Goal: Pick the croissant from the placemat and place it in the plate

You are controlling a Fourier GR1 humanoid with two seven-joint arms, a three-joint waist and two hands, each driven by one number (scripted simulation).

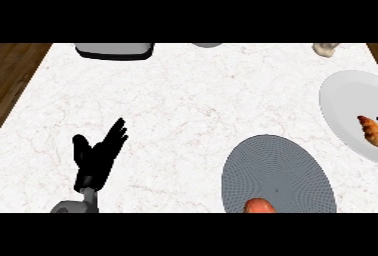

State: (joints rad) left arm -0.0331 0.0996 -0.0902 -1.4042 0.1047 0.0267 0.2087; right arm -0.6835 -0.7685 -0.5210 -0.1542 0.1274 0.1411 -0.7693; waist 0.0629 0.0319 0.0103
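White marble counter (pixel 184 110): croissant (pixel 367 130) lies lengthwise on plate (pixel 341 97); left hand (pixel 100 150) spread, resting.

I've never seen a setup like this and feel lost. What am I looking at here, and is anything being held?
This is the view from a humanoid robot's head, looking steeply down at a marble counter. The black shape at lower left is its left hand, open, resting, holding nothing. The right hand is out of view. A grey round placemat lies at lower right with an orange object at its near edge. A white plate on the right holds a croissant. A grey appliance sits at the far edge.
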